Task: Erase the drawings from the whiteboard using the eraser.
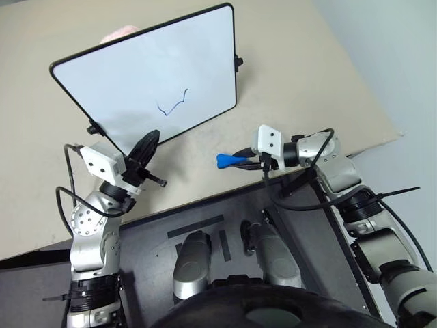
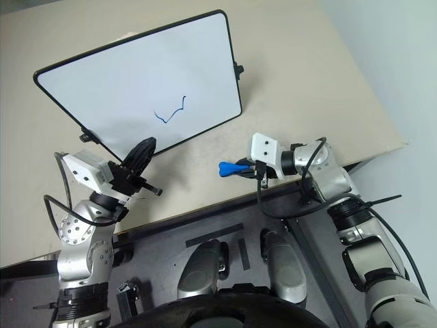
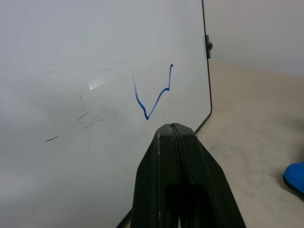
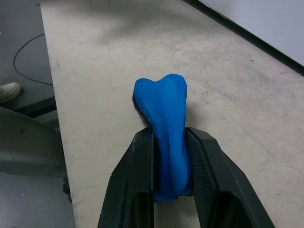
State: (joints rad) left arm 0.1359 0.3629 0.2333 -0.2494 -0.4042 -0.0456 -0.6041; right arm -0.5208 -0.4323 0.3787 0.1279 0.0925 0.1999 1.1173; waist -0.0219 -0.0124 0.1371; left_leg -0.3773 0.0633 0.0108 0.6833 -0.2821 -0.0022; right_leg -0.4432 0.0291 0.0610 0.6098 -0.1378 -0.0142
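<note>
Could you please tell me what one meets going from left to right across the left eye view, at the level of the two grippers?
left gripper, fingers shut → eraser → right gripper, fingers shut on the eraser.

Right pincer [image 4: 170, 156] clamped on the eraser [image 4: 164, 114] — above the table [image 4: 95, 95].

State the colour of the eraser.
Bright blue; the eraser shows best in the right wrist view.

Left gripper [image 3: 173, 130] fingers pressed together; right gripper [image 4: 168, 142] fingers clamped.
</note>
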